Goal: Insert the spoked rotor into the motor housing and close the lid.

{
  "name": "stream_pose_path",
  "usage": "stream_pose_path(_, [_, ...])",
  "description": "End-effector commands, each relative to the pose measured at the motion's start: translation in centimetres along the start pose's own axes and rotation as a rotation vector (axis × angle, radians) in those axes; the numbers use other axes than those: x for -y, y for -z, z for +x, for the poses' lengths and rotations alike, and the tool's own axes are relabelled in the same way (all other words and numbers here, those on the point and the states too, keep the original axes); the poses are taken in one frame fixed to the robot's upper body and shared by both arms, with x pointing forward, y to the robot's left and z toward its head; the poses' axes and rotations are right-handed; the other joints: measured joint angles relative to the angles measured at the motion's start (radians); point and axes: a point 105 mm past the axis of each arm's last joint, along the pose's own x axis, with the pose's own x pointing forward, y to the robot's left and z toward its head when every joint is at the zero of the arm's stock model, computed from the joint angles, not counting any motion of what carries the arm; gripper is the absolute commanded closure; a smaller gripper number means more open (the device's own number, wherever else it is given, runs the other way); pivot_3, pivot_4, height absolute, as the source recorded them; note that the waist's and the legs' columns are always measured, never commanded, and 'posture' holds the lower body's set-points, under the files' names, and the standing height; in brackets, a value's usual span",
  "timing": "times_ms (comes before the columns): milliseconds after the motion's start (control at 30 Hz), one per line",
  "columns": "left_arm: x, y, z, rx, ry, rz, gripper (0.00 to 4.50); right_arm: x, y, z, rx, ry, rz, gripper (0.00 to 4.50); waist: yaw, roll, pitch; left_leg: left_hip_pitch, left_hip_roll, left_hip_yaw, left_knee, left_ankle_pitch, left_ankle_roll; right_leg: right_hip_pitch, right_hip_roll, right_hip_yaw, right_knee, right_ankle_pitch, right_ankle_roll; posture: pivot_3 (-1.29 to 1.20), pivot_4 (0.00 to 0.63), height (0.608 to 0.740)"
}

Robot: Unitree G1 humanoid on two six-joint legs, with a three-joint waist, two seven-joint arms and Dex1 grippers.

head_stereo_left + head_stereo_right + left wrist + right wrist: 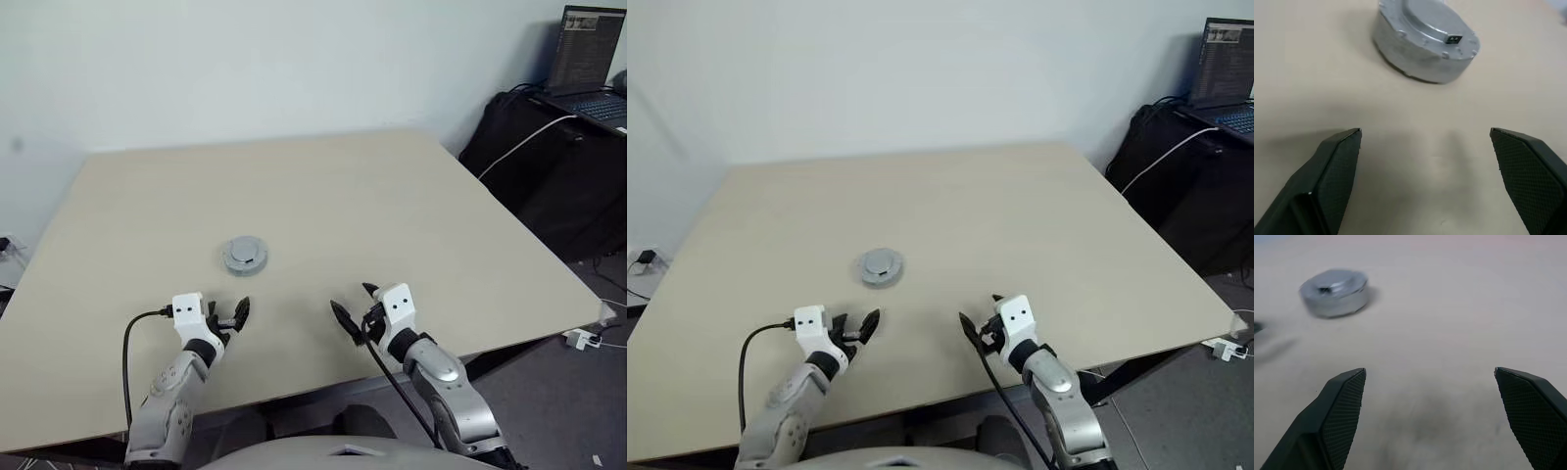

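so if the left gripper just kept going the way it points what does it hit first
Probably the closed motor housing; it lies ahead between the open left gripper fingers' line, bare table before it.

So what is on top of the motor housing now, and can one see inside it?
The lid sits on the motor housing, closing it, a small dark connector at its edge. The inside is covered, so the rotor cannot be seen.

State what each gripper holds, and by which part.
Nothing. Left gripper and right gripper are both open and empty; the closed motor housing sits alone on the table.
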Motion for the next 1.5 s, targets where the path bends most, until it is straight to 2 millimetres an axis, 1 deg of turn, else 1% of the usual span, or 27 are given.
stream_pose_path(33, [1.2,-2.7,-0.6,0.218,-0.013,0.205,0.05,0.9,-1.2,-0.5,0.114,0.094,-0.020,0.00,0.009,0.001,0.000,0.000,0.000,0.000,-0.001,-0.001,-0.001,0.000,-0.001,0.000,0.000,0.000,0.000,0.00,0.000,0.740])
stream_pose_path(67, [1.3,-2.5,-0.8,0.239,-0.022,0.232,0.05,1.0,-1.0,-0.8,0.123,0.121,-0.016,0.00,0.013,0.001,0.000,0.000,0.000,0.000,-0.001,-0.001,-0.001,-0.001,-0.002,0.000,0.000,0.000,0.000,0.00,0.000,0.740])
stream_pose_path(133, [1.1,-2.2,-1.3,0.282,-0.075,0.220,0.05,1.5,-0.7,-1.4,0.138,0.180,-0.027,0.00,0.014,0.002,0.000,-0.001,-0.001,0.000,-0.002,-0.001,0.000,-0.001,-0.003,-0.001,0.000,-0.001,-0.001,0.00,0.000,0.740])
stream_pose_path(267, [0.9,-1.7,-1.8,0.330,-0.152,0.255,0.05,2.8,0.0,-2.9,0.143,0.293,-0.055,0.00,0.014,0.002,0.001,-0.002,-0.001,0.002,-0.002,-0.002,0.004,-0.002,-0.006,-0.003,0.000,-0.001,-0.001,0.00,0.000,0.740])
stream_pose_path(400, [1.3,-1.2,-1.9,0.345,-0.142,0.272,0.05,3.2,0.5,-3.7,0.135,0.333,-0.072,0.00,0.014,0.002,0.001,-0.002,-0.001,0.003,-0.002,-0.003,0.005,-0.002,-0.007,-0.003,-0.001,-0.001,0.000,0.00,0.000,0.740])
stream_pose_path(467, [1.4,-1.2,-1.9,0.349,-0.133,0.271,0.05,3.3,0.6,-3.9,0.131,0.344,-0.073,0.00,0.013,0.002,0.001,-0.002,-0.001,0.003,-0.002,-0.003,0.005,-0.002,-0.007,-0.004,0.000,-0.004,0.004,0.00,0.000,0.740])
stream_pose_path(700, [0.9,-0.7,-2.0,0.353,-0.123,0.271,0.05,3.0,0.9,-3.7,0.124,0.348,-0.082,0.00,0.014,0.002,0.001,-0.002,-0.001,0.003,-0.002,-0.003,0.006,-0.002,-0.008,-0.004,0.000,-0.004,0.004,0.00,0.000,0.740])
stream_pose_path(1067, [1.1,-0.1,-1.7,0.345,-0.112,0.274,0.05,2.6,0.7,-3.1,0.127,0.343,-0.083,0.00,0.013,0.002,0.001,-0.002,-0.001,0.003,-0.002,-0.003,0.006,-0.002,-0.008,-0.004,-0.001,-0.003,0.003,0.00,0.000,0.740])
stream_pose_path(1500, [1.5,-1.0,-1.6,0.357,-0.098,0.283,0.05,2.2,0.0,-2.9,0.145,0.348,-0.067,0.00,0.013,0.002,0.001,-0.002,-0.001,0.003,-0.002,-0.003,0.006,-0.002,-0.008,-0.005,0.000,-0.003,0.002,0.00,0.000,0.740])
